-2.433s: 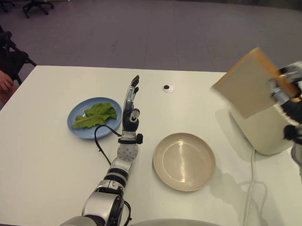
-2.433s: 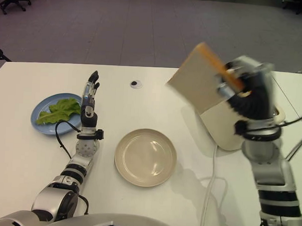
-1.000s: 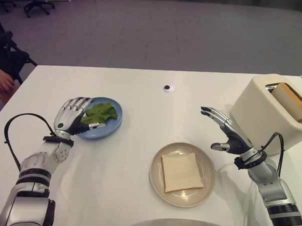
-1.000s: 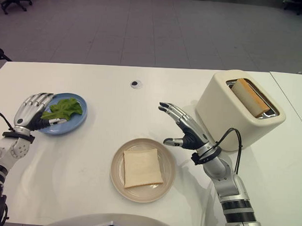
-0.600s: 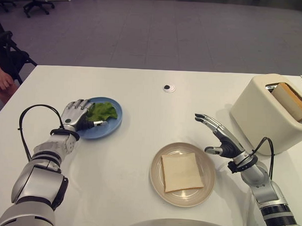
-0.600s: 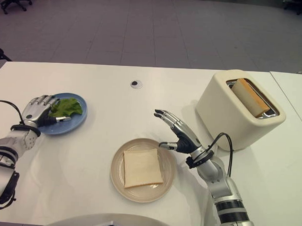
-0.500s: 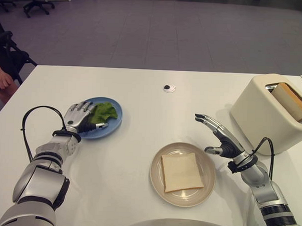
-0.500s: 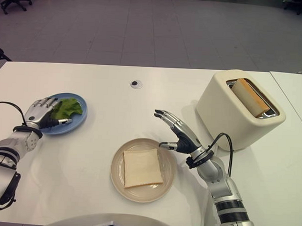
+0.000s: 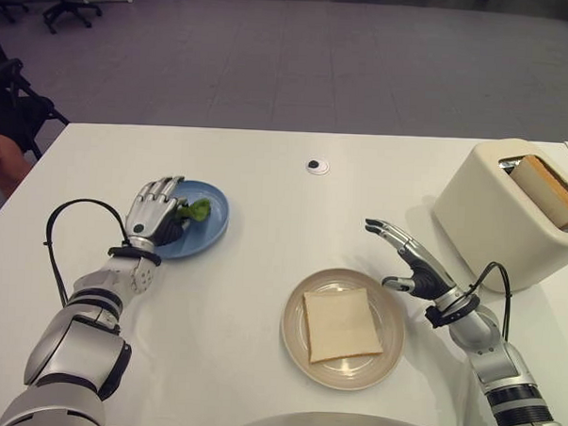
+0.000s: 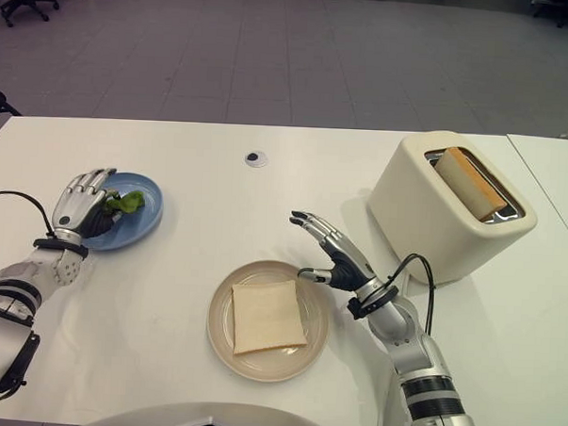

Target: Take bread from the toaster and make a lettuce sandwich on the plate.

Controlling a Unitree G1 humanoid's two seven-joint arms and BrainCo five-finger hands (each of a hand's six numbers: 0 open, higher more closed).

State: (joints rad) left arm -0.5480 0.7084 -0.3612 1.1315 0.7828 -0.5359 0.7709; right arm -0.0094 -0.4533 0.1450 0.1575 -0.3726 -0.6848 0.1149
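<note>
Currently, my left hand (image 9: 156, 207) is lying over the lettuce (image 9: 198, 209) on the blue plate (image 9: 212, 231), the leaf showing just right of the palm; I cannot tell whether it is gripping. My right hand (image 9: 409, 268) is hovering spread and empty beside the beige plate (image 9: 290, 312) holding the bread slice (image 9: 340, 324), which is lying well right of the lettuce.
</note>
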